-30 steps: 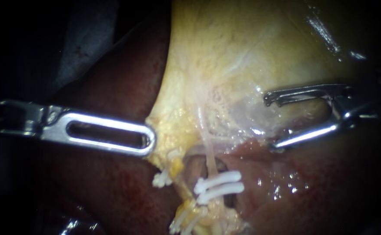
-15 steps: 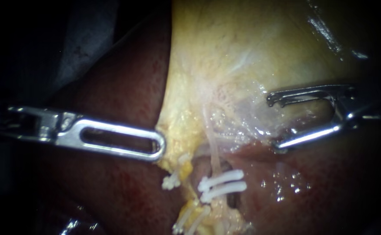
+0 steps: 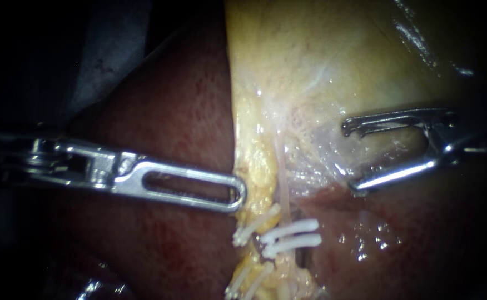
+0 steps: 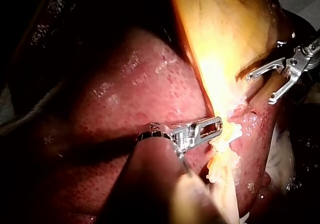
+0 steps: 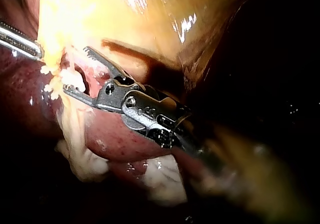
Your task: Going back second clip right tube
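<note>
Just beside left instrument (image 3: pixel 235 194), white clips (image 3: pixel 291 228) across tube (image 3: pixel 283 180); liver (image 3: pixel 171 111) around.

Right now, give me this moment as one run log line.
left instrument: tip against gallbladder edge | right instrument: jaws open, clear of tube | right tube: two clips on it

Two white clips (image 3: pixel 289 229) are lying side by side across the thin, pale right tube (image 3: pixel 283 186).
</note>
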